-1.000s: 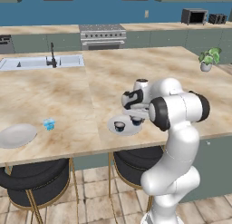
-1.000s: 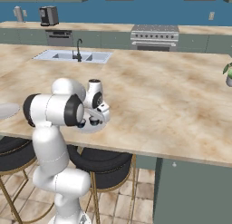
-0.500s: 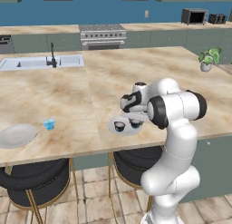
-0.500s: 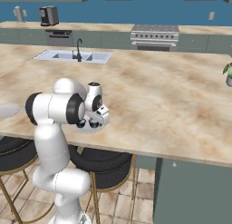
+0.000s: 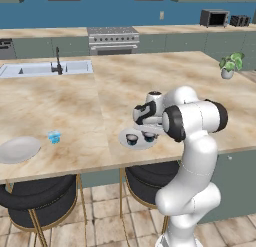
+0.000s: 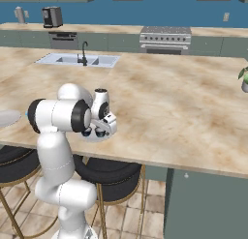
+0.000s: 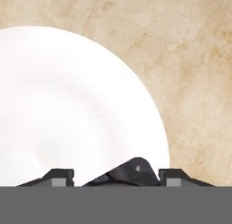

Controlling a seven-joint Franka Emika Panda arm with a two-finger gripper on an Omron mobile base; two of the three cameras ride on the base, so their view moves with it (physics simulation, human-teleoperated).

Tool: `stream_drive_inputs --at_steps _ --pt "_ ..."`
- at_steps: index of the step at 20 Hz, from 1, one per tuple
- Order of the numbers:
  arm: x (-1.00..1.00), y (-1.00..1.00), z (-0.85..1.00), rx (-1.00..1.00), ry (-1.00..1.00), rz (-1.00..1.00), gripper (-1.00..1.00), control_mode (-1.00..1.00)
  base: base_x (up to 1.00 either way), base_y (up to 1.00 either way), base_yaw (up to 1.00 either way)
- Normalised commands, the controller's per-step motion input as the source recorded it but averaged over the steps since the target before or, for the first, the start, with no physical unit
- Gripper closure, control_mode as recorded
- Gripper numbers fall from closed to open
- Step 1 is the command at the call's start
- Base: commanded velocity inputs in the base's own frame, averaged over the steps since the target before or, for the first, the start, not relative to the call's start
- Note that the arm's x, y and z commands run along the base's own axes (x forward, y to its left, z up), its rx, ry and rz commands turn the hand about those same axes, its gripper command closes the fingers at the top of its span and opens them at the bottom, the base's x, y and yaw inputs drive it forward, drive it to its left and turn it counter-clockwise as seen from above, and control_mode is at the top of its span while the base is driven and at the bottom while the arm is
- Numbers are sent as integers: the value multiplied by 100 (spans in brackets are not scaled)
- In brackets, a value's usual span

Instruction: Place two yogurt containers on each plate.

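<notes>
Two dark yogurt containers (image 5: 131,138) (image 5: 149,136) sit side by side on the near plate (image 5: 123,139), close to the surface's (image 5: 115,86) front edge; the gripper (image 7: 116,178) hangs above that plate, fingertips spread apart, holding the right-hand container; a light blue container (image 5: 54,137) stands just beside the second plate (image 5: 18,149) toward the front left corner.

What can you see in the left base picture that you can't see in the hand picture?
Left base view alone: a light blue yogurt cup beside a bare pale grey plate at the counter's left, plus the steel sink.

Hand view alone: the gripper close up, its dark finger tips wide apart.

Both: the round plate under the hand, with dark navy cups on it, and the beige marble counter.
</notes>
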Motion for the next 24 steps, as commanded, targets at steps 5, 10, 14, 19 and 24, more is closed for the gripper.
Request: stream_drive_inputs --at_steps 5,10,14,19,24 --pt "0 0 0 0 0 0 -100 -100 0 0 0" --pt "0 0 16 0 0 0 -100 -100 0 0 0" --pt "0 0 53 0 0 0 -100 -100 0 0 0" --pt "-29 -7 59 0 0 1 -100 -100 0 0 0" --pt "-62 -8 42 0 0 10 -100 -100 0 0 0"
